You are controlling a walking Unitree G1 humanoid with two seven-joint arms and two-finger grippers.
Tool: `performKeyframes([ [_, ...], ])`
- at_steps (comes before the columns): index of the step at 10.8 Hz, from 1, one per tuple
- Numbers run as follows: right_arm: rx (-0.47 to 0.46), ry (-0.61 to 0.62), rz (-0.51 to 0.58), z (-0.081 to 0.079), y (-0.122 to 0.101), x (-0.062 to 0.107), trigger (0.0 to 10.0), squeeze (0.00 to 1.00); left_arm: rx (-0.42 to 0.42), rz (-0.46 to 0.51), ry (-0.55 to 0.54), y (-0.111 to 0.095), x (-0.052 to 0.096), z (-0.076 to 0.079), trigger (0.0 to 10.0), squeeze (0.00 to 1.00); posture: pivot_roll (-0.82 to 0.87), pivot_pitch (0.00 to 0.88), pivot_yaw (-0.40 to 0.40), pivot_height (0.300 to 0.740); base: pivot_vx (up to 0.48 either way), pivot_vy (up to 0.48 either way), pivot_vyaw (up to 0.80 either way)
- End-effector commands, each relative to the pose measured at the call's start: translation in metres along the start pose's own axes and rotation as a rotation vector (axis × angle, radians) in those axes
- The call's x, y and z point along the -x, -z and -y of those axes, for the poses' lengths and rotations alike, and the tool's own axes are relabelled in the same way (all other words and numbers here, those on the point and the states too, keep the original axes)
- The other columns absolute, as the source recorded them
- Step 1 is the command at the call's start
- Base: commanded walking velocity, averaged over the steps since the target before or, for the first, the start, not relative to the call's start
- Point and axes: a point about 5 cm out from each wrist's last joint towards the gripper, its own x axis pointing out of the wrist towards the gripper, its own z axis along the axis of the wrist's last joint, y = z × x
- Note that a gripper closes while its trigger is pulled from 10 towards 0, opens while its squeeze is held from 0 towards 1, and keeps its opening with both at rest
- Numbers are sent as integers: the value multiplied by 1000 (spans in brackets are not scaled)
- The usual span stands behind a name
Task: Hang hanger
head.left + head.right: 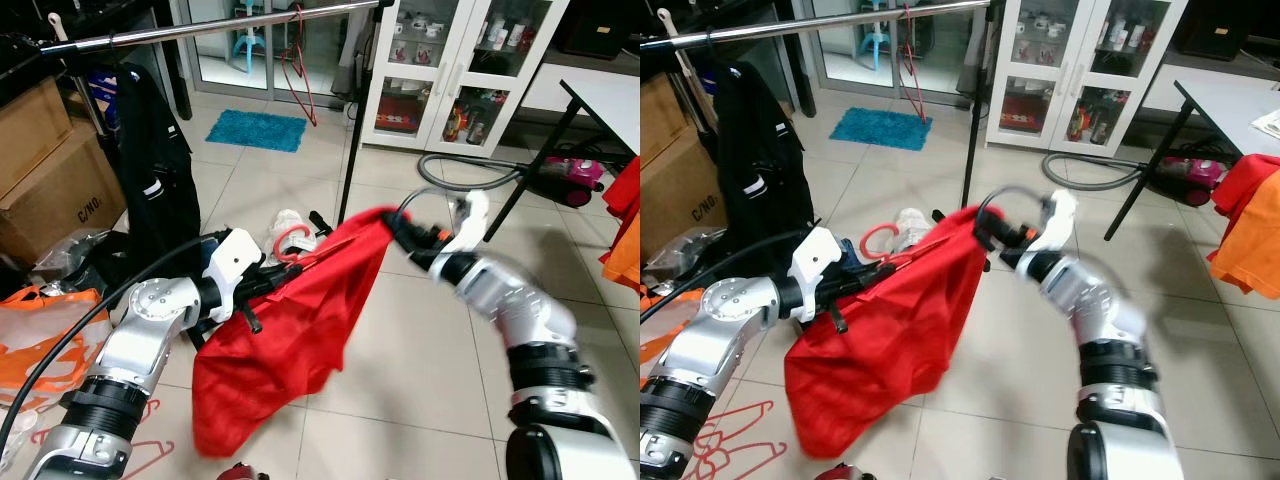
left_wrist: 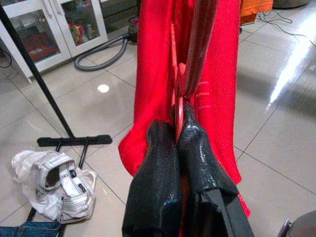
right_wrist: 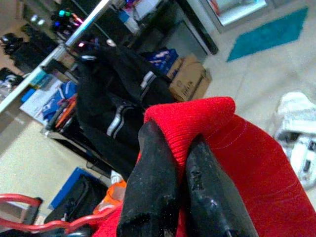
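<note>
At the upper left of the frame a black jacket [image 1: 150, 170] hangs on the clothes rail [image 1: 200, 28]. Below it, at lower left, the left claw [image 2: 178, 129] is pinched shut on the red hanger [image 2: 178, 106], which is threaded into the red garment [image 1: 290, 340] at mid-frame. The garment sags toward the floor [image 1: 420, 370]. Right of centre, the right claw [image 3: 180, 148] grips the garment's raised edge.

A black jacket [image 1: 150, 170] hangs from the left end of the clothes rail [image 1: 200, 28]. Cardboard boxes [image 1: 45, 170] stand left of the jacket; a turquoise mat [image 1: 257, 130] lies beyond the rail, a white glass-fronted cabinet [image 1: 455, 70] to its right.
</note>
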Motion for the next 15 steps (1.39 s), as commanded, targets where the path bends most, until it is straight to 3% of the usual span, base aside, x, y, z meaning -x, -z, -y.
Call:
performKeyframes([
  [1,54,-12,51,-2,-19,7,0,0,-6,-41,-1,6,4,-1,10000,0,3,0,-52,740,0,0,0],
  [2,78,34,32,6,-19,12,0,0,-12,-39,-1,4,4,-2,10000,0,5,0,-51,740,0,0,0],
  [6,329,296,-90,61,-21,48,0,0,-23,-38,-12,2,13,-5,10000,0,20,0,-48,740,0,0,0],
  [7,345,373,-60,74,-32,58,0,0,-21,-38,-11,3,16,-4,10000,0,23,0,-46,740,0,0,0],
  [9,354,401,28,74,-51,58,0,0,-28,-45,22,4,18,1,10000,0,25,0,-47,740,0,0,0],
  [12,306,488,326,69,-109,62,0,0,-25,-64,84,9,20,14,10000,0,28,0,-57,740,0,0,0],
  [15,332,587,354,77,-120,77,0,0,-19,-66,103,10,22,19,10000,0,30,0,-58,740,0,0,0],
])
